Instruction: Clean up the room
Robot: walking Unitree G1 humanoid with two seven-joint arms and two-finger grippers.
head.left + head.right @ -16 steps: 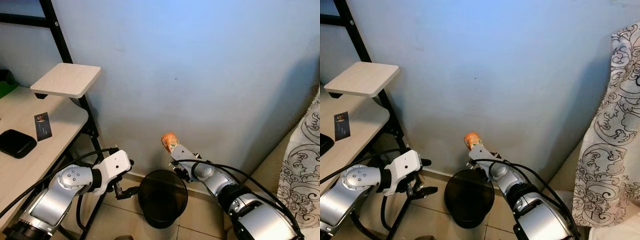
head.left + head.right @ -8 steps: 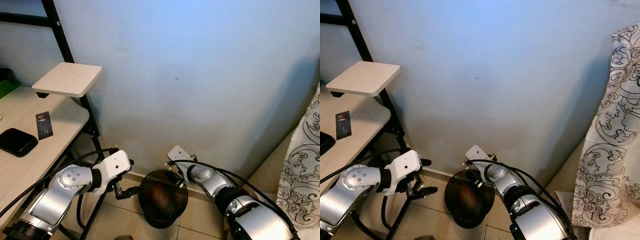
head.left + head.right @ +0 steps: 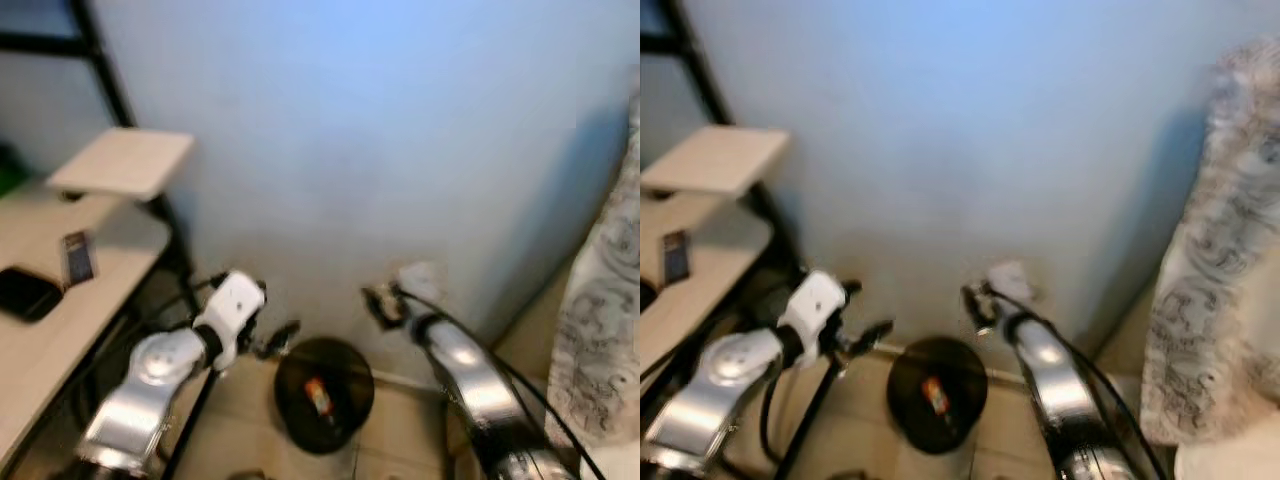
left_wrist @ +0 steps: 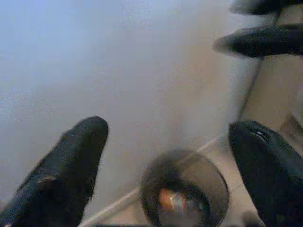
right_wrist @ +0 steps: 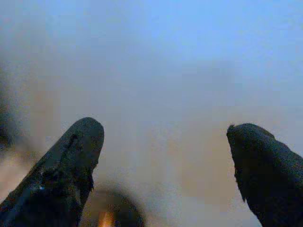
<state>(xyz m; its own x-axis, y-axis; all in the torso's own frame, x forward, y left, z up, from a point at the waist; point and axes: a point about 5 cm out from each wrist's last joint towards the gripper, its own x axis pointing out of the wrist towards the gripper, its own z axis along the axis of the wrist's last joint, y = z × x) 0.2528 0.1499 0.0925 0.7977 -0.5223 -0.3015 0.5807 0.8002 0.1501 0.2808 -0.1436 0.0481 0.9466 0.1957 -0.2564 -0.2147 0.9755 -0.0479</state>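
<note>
Pale blue wall fills my blurred head views. Both my arms reach toward it, the left pincer (image 4: 165, 156) and right pincer (image 5: 163, 156) spread wide, holding nothing. Between them, the orange can (image 3: 317, 392) lies inside the black bin (image 3: 352, 365) on the floor.

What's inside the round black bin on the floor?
An orange and white piece of rubbish lies inside the round black bin. The blur hides what it is, and the bottom is too dark.
</note>
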